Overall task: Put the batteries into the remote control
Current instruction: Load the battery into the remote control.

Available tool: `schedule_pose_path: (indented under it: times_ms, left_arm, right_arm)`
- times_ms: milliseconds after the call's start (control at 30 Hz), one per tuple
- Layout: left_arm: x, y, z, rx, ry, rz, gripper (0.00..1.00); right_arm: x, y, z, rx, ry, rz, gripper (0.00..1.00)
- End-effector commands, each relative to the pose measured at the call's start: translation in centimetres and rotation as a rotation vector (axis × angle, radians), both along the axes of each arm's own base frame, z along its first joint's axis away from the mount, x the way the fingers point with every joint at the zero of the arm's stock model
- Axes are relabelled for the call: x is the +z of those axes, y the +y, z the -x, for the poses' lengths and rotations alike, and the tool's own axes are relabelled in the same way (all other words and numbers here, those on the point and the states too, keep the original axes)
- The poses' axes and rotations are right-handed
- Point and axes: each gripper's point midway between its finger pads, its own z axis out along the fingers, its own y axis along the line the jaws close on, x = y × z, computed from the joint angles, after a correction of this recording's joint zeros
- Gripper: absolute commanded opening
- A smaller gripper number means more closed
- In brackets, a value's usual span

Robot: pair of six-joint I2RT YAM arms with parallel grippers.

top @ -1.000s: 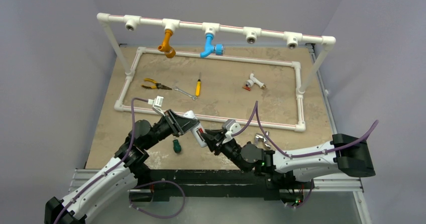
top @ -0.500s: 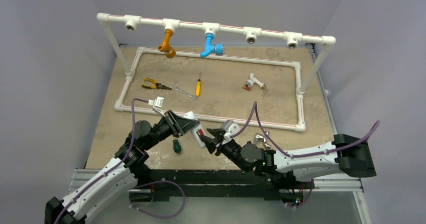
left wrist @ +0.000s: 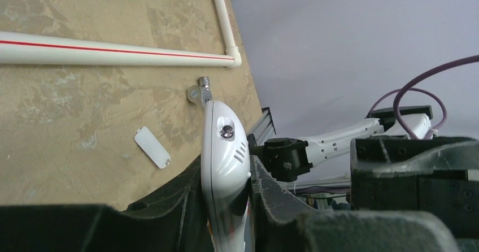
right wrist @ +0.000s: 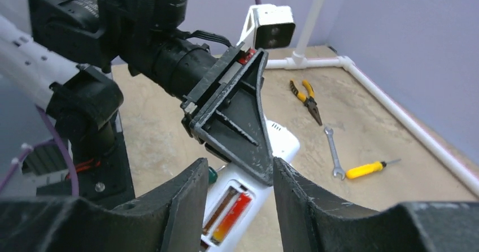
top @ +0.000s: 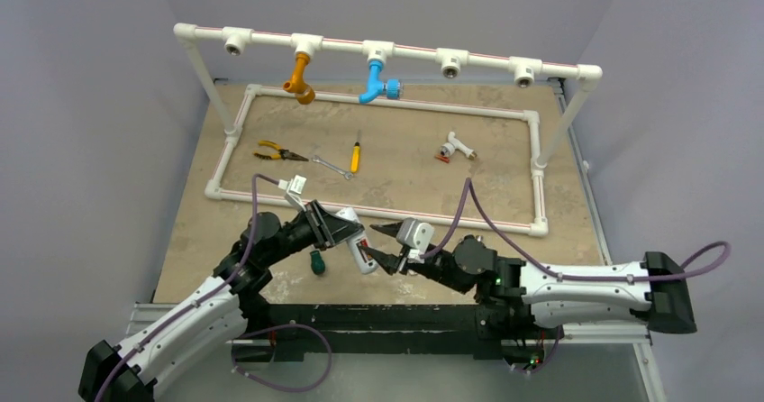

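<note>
The right hand (top: pixel 383 245) has been opened wider and now stands released around the remote control (top: pixel 361 252), which is clenched by the left hand (top: pixel 344 231); one battery (right wrist: pixel 230 217) is seated inside.

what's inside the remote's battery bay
One red-orange battery lies in the remote's open bay. The slot beside it looks dark; whether it is filled cannot be told. The bay's lower end is out of sight.

White remote control (right wrist: pixel 282 144), held tilted — bay open, one red-orange battery (right wrist: pixel 231 215) seemingly seated inside.
</note>
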Motion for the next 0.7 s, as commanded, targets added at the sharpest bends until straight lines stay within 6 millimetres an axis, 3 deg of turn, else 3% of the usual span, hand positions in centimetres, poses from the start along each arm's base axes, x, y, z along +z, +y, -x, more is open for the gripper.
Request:
schedule_pose_path:
  times_ms: [0, 167, 300, 667]
  left_arm:
    - [1.7, -1.1, 1.2, -0.105, -0.074, 0.053, 0.00]
    - [1.8, -1.9, 2.6, -0.211, -0.100, 0.079, 0.00]
    - [1.9, -2.4, 3.3, -0.269, -0.116, 0.083, 0.00]
    - [2.0, -2.9, 3.3, -0.286, -0.114, 0.094, 0.00]
  right_arm:
    - [0.1, -0.9, 2.0, 0.303, -0.088, 0.134, 0.43]
    - [0.1, -3.1, 2.9, 0.518, -0.116, 0.159, 0.43]
    - [-1.3, -3.4, 4.3, 0.651, -0.158, 0.251, 0.43]
    - [-1.8, -2.2, 3.2, 0.602, -0.242, 0.154, 0.42]
